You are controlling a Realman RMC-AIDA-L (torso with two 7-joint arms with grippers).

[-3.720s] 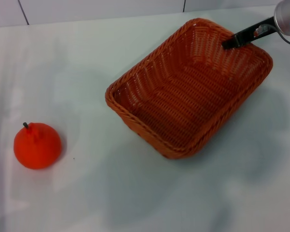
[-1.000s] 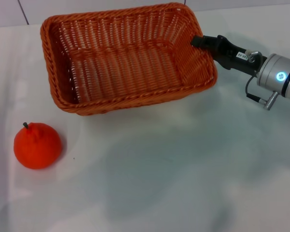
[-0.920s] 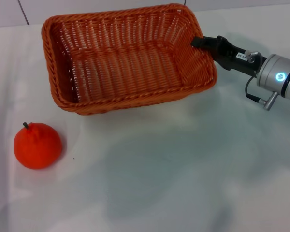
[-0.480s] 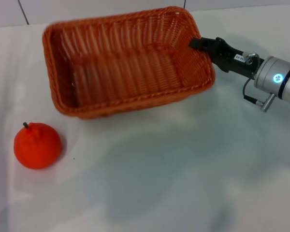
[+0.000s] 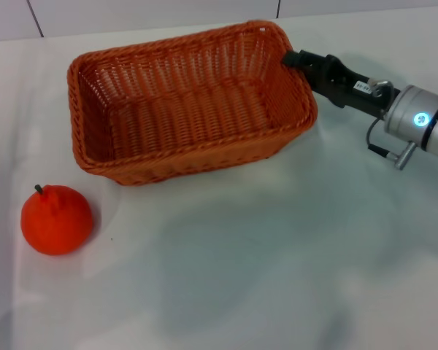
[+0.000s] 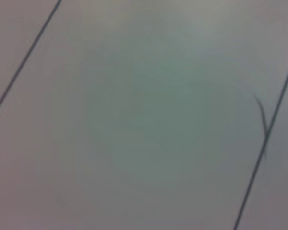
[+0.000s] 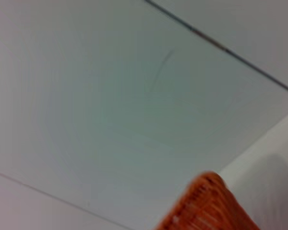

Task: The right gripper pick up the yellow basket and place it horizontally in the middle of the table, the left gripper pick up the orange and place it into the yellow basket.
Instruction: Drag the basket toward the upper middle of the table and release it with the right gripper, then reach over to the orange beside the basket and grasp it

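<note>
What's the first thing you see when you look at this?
A big orange-brown wicker basket sits at the back of the white table, with the right claw opening to let go of its right end. Then the small orange, alone at the front left, outside the basket.

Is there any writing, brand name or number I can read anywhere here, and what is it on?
Small white label on the right gripper, at: dark marks on it, too small to read.
Round blue-lit spot on the arm's grey part: a light, not a word or number.
Orange-brown basket, orange, table: no text visible.
</note>
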